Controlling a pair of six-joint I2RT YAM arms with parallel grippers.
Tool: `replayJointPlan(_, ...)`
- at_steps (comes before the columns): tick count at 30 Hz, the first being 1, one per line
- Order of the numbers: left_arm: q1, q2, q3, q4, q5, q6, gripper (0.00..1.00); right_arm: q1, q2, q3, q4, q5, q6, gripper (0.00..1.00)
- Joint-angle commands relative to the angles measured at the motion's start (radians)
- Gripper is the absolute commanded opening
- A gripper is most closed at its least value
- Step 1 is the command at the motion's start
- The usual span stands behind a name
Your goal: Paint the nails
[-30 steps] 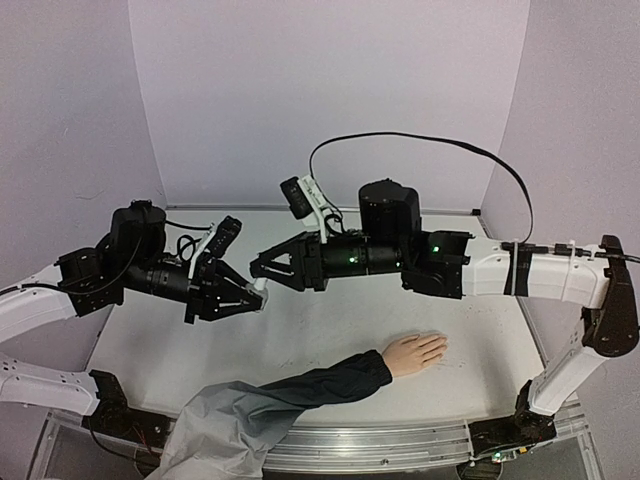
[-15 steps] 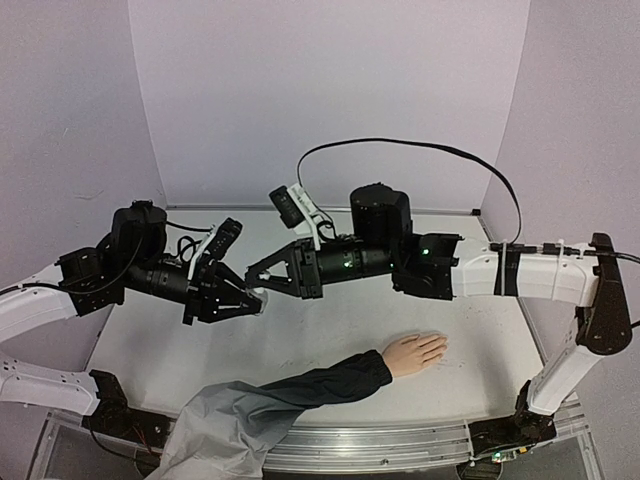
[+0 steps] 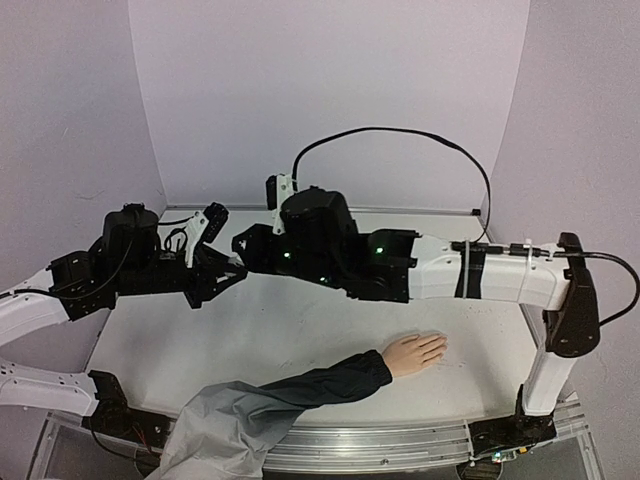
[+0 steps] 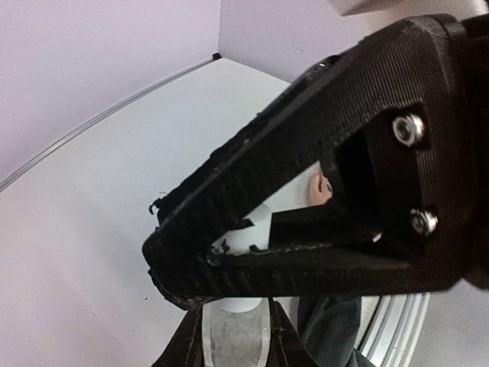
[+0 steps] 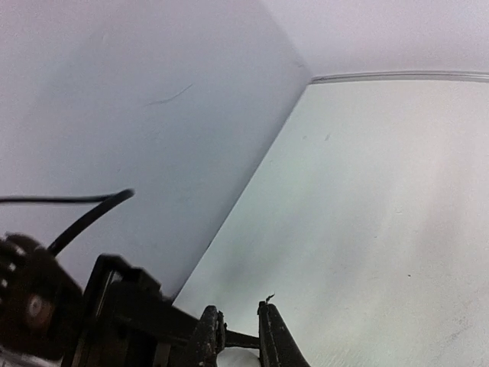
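**Both grippers meet on the vial, well away from the hand**

The mannequin hand (image 3: 412, 353) lies palm down on the table (image 3: 330, 320). Its navy sleeve (image 3: 310, 385) trails off to its left, so the long axis runs left to right with the fingers aimed right. The nails (image 3: 441, 344) sit at that right-hand end and are too small to make out from here.

Up and well to the left of the hand, behind it, the two tools are nose to nose in the air. The left gripper (image 3: 226, 274) is clamped on a small clear vial (image 4: 233, 336). The right gripper (image 3: 244, 260) has its fingers pinched together on what looks like the vial's white cap (image 4: 246, 238).

The right arm stretches level across the table, passing behind the hand, and its base stands closer to the hand. The left arm is folded low, reaching inward. I judge that whatever comes off that vial must travel right and down, past the wrist, to reach the fingertips.
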Motion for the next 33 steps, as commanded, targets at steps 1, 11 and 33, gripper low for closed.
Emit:
replayJointPlan(1, 0.009, -0.009, 0.030, 0.051, -0.244, 0.011, 0.00, 0.093, 0.089, 0.137, -0.252, 0.410, 0.183, 0.00)
replayJointPlan(11, 0.009, -0.006, 0.039, 0.043, -0.159, 0.015, 0.00, 0.062, -0.087, -0.020, -0.015, 0.271, -0.095, 0.41)
replayJointPlan(33, 0.009, 0.082, 0.076, 0.080, 0.479, 0.000, 0.00, -0.152, -0.236, -0.299, 0.156, -0.705, -0.305, 0.66)
